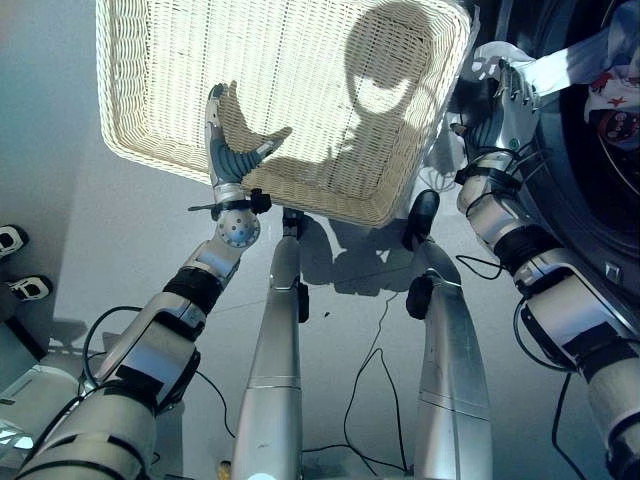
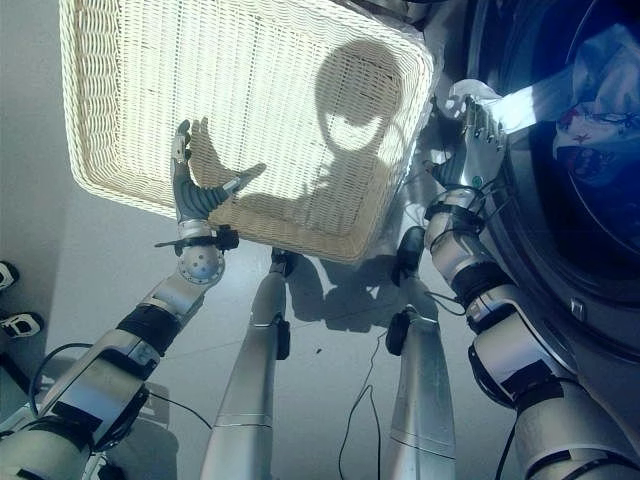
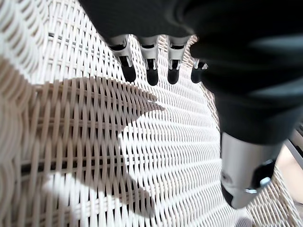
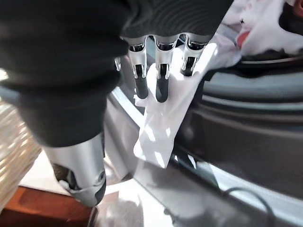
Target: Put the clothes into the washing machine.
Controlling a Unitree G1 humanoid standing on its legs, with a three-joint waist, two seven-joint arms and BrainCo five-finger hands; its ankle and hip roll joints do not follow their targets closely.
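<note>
The white wicker basket (image 1: 150,150) lies on the floor in front of me with nothing in it. My left hand (image 1: 228,150) hovers over its near edge, fingers (image 3: 151,71) straight and thumb spread, holding nothing above the weave (image 3: 165,151). At the right stands the washing machine (image 1: 590,220) with its dark drum open. A white cloth (image 1: 560,70) hangs over the drum's rim, and a white garment with red print (image 1: 615,100) lies inside. My right hand (image 1: 505,100) rests on the white cloth (image 4: 161,137) at the rim, its fingers (image 4: 161,80) nearly straight.
Two white shoes (image 1: 12,240) sit on the grey floor at the far left. The basket's right corner comes close to the machine's front.
</note>
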